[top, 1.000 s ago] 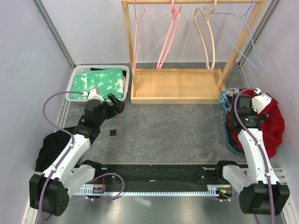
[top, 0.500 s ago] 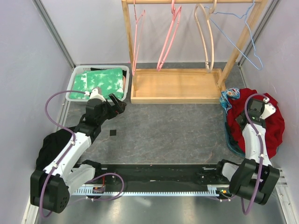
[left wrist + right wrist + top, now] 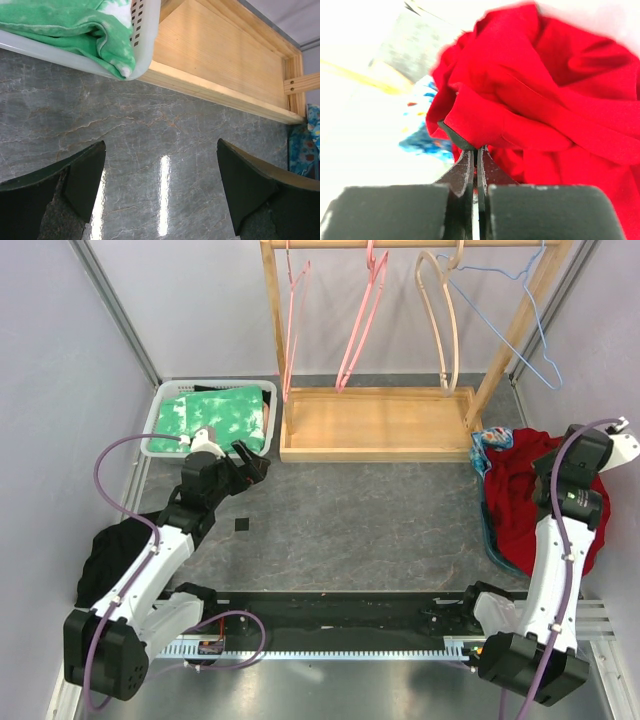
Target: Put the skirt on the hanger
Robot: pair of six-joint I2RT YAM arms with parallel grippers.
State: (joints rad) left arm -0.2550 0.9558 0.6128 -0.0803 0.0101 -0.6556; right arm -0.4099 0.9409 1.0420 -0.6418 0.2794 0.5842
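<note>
The red skirt [image 3: 520, 495] lies bunched at the right edge of the table. My right gripper [image 3: 476, 147] is shut on a fold of the skirt [image 3: 545, 100], which stands up over the fingertips. In the top view the right arm [image 3: 558, 550] rises over the pile at the far right. Several hangers hang from the wooden rack's rail: two pink ones [image 3: 295, 320], a wooden one [image 3: 440, 325] and a blue wire one [image 3: 525, 310]. My left gripper [image 3: 252, 462] is open over bare table, jaws wide [image 3: 160, 145], holding nothing.
The rack's wooden base tray [image 3: 375, 425] stands at the back centre. A white basket [image 3: 158, 412] with green cloth [image 3: 220, 415] sits at the back left. A black garment [image 3: 115, 555] lies at the left edge. Blue patterned cloth [image 3: 492, 440] lies beside the skirt.
My right gripper closed on the skirt and rose toward the right wall, pulling the red cloth up with it. The left arm stayed almost still.
</note>
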